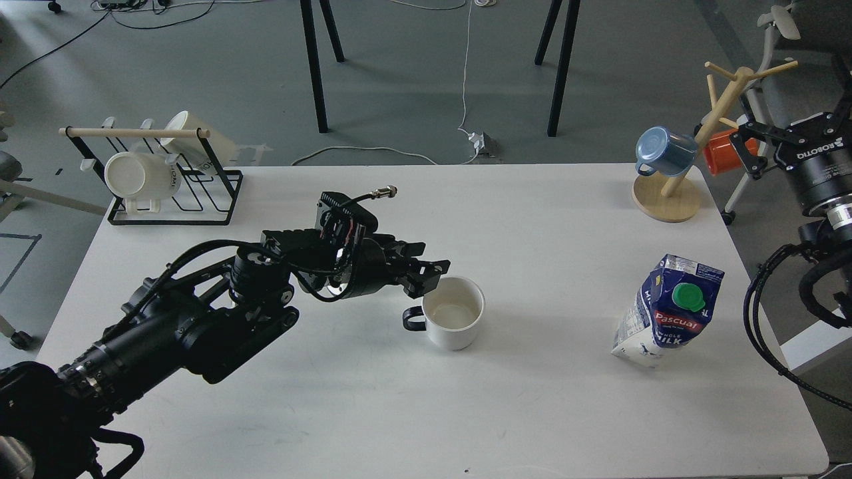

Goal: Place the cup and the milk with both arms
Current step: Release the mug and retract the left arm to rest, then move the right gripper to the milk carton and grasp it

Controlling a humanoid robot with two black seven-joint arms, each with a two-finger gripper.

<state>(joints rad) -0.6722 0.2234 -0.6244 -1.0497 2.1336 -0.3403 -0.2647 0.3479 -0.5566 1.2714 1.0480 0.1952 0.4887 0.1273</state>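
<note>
While my left jaws (432, 271) sit right at the far-left rim of the cup (454, 313), I cannot tell how far they are parted: the fingers run together into one dark mass from this angle, and whether a fingertip still touches the rim is also unclear. The cup stands upright near the middle of the worktop (373, 412), mouth up, its small black loop handle (414, 320) pointing toward my left arm, just under the jaws. I judge the step in hand to be the drawing back from the cup, already released.

My right jaws (745, 148) hang off the worktop's far right corner, beside the wooden mug tree (692, 150) with its blue mug (662, 152) and an orange mug (722, 152) behind; their fingers look spread, with nothing between them. The milk (671, 311) stands well apart from them, near the right edge, leaning a little and with a crumpled base.

Next, I think the left jaws must move away, open, without knocking the handle round. The right arm needs to come in and down toward the carton, clearing the mug tree; a side grip seems wise, since the carton looks easy to tip and the right edge is close.

There is open room in front of the cup and between cup and milk. The black wire rack (174, 193) with white mugs (143, 176) keeps to the far left corner, clear of my path.
</note>
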